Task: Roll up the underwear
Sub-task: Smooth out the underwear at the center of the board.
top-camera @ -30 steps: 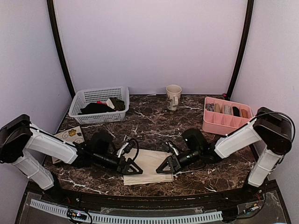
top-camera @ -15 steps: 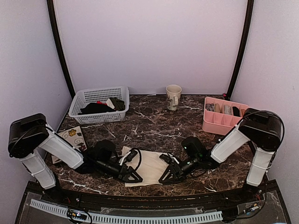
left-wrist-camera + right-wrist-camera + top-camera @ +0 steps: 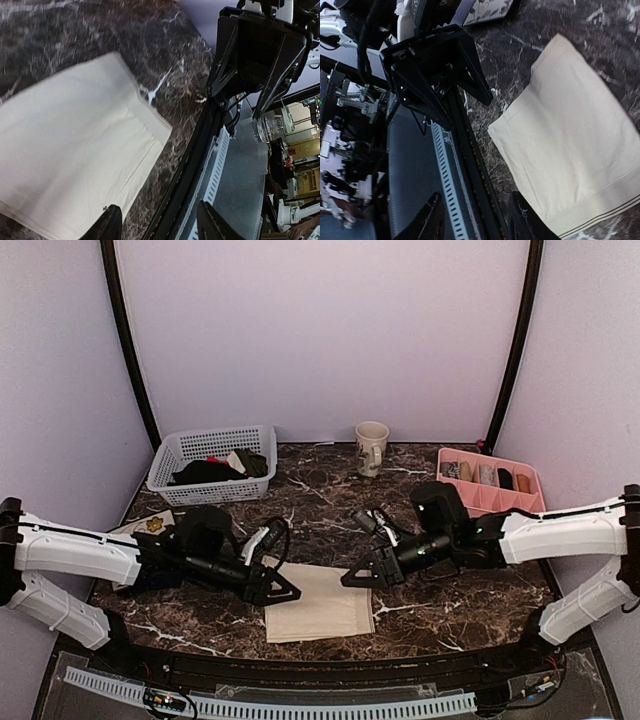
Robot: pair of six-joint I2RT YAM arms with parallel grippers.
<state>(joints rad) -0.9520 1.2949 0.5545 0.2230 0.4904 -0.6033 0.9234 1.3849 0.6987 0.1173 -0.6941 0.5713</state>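
Observation:
The underwear (image 3: pixel 320 605) is a cream-beige cloth lying flat on the dark marble table near the front edge. It also shows in the left wrist view (image 3: pixel 75 145) and the right wrist view (image 3: pixel 575 145). My left gripper (image 3: pixel 283 590) hovers over the cloth's left edge, open and empty; its fingertips (image 3: pixel 111 226) frame the cloth's near corner and the table edge. My right gripper (image 3: pixel 357 578) hovers over the cloth's upper right corner, open and empty, and its fingertips (image 3: pixel 520 220) are above the cloth's edge. The two grippers face each other.
A white basket (image 3: pixel 212 462) with dark garments stands at the back left. A mug (image 3: pixel 371 447) stands at the back middle, a pink divided organizer (image 3: pixel 485 486) at the right. A floral tile (image 3: pixel 150 528) lies partly under the left arm. The black table rim (image 3: pixel 320 665) runs along the front.
Both grippers have risen from the cloth's near edge and moved toward the far side. The arms have stretched out. The cloth lies flat, with nothing holding it.

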